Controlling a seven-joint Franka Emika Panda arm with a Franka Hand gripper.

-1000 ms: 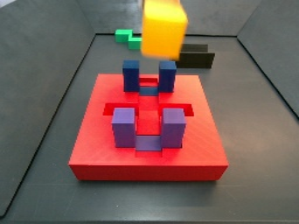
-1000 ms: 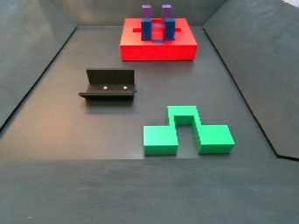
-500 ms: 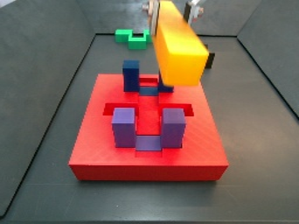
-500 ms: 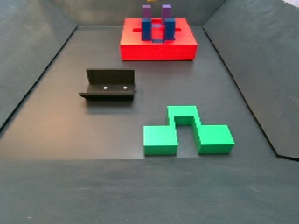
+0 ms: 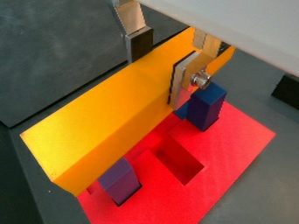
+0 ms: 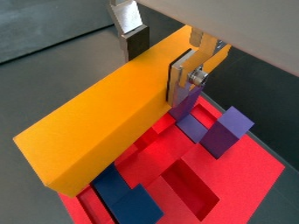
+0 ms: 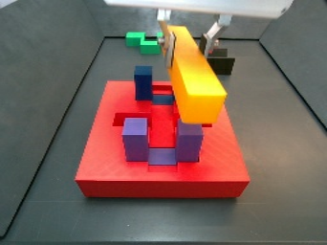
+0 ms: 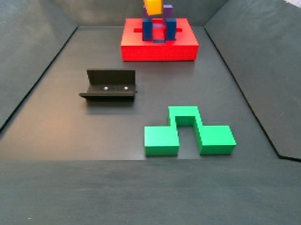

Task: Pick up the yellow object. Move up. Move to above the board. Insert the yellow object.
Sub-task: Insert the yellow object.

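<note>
My gripper (image 7: 188, 29) is shut on the yellow object (image 7: 192, 72), a long yellow-orange bar held by its middle, above the board (image 7: 109, 163). The bar slopes over the board's blue block (image 7: 144, 81) and purple blocks (image 7: 134, 139), its low end near the right purple block (image 7: 190, 142). In both wrist views the fingers (image 5: 187, 80) (image 6: 184, 77) clamp the bar (image 5: 105, 122) (image 6: 100, 127) over the red board (image 5: 228, 162) (image 6: 251, 188) and a recessed slot (image 5: 181, 164). In a side view only the bar's tip (image 8: 154, 6) shows above the board (image 8: 159, 50).
The green notched block (image 8: 186, 132) (image 7: 143, 40) lies on the dark floor away from the board. The fixture (image 8: 109, 85) (image 7: 221, 65) stands between them. Grey walls enclose the floor (image 8: 70, 132).
The yellow bar has come down and swung lengthwise over the board, its low end now near the purple block. Its tip has entered the other side view from above.
</note>
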